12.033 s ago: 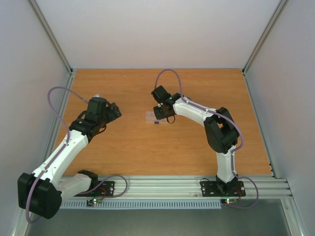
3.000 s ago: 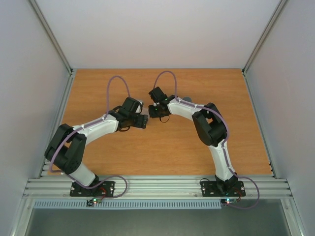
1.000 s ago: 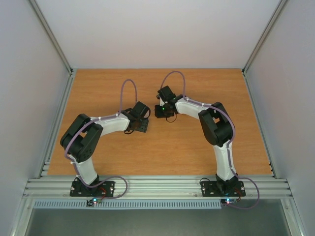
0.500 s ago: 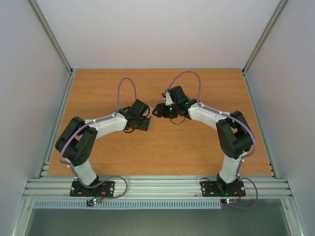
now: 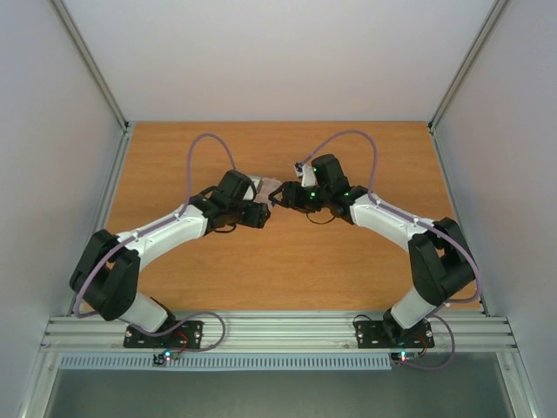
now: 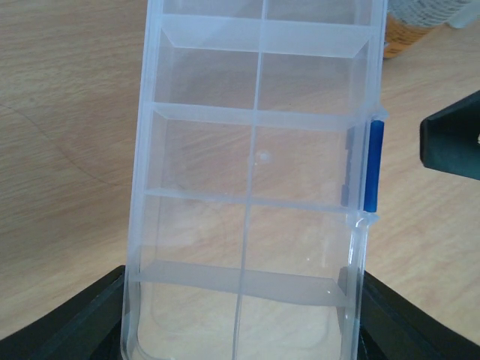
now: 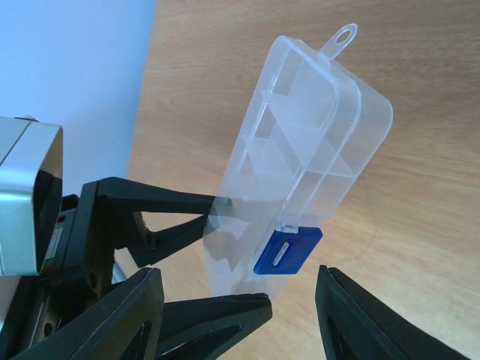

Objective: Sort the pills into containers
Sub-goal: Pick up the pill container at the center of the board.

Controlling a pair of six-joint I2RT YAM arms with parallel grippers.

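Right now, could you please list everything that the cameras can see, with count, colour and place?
pill box: one, clear plastic, held tilted above the table, cells look empty
latch: one, blue, on the long edge of the pill box
pills: none can be made out
bottle: one, orange with a pale part, on the table beyond the pill box, only partly in view
table: one, brown wood, under everything
left gripper: one, black, shut on the pill box at its near end
right gripper: one, black, open, fingers spread either side of the latch
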